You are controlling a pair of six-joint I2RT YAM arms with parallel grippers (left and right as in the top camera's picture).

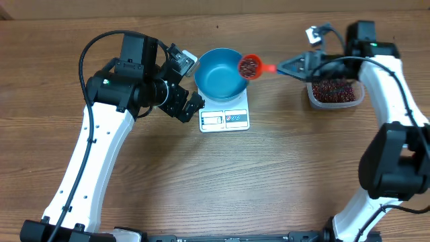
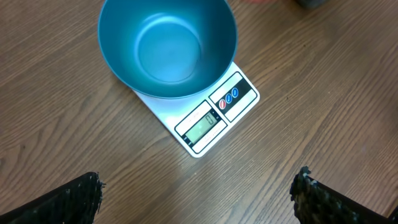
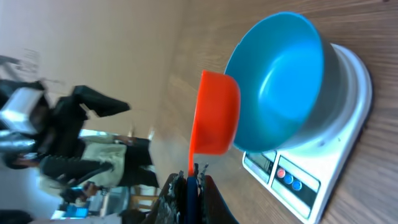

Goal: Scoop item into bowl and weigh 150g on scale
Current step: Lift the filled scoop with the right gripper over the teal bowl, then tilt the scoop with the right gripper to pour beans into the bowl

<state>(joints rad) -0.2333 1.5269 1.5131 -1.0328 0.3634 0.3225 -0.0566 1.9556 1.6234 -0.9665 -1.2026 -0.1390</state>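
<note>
**First scoop at the bowl, nothing poured yet**

The bowl sits on the scale near the middle of the desk, and both wrist views show its inside bare, so no beans have gone in. The right gripper is clamped on the handle of an orange scoop. The scoop hangs over the bowl's right rim, carrying a small load of beans and looking level in the overhead view. Most of the beans lie in the clear tub to the right, well apart from the scale.

The left gripper hovers just left of the bowl and scale with its jaws wide apart, holding nothing and touching nothing.

By my reading the task is in its early part: one load has been scooped and carried over, but the tipping has not begun. What is left is to empty this load, fetch more from the tub, and watch the display until the target weight shows. The display's figures are too small to read here.
</note>
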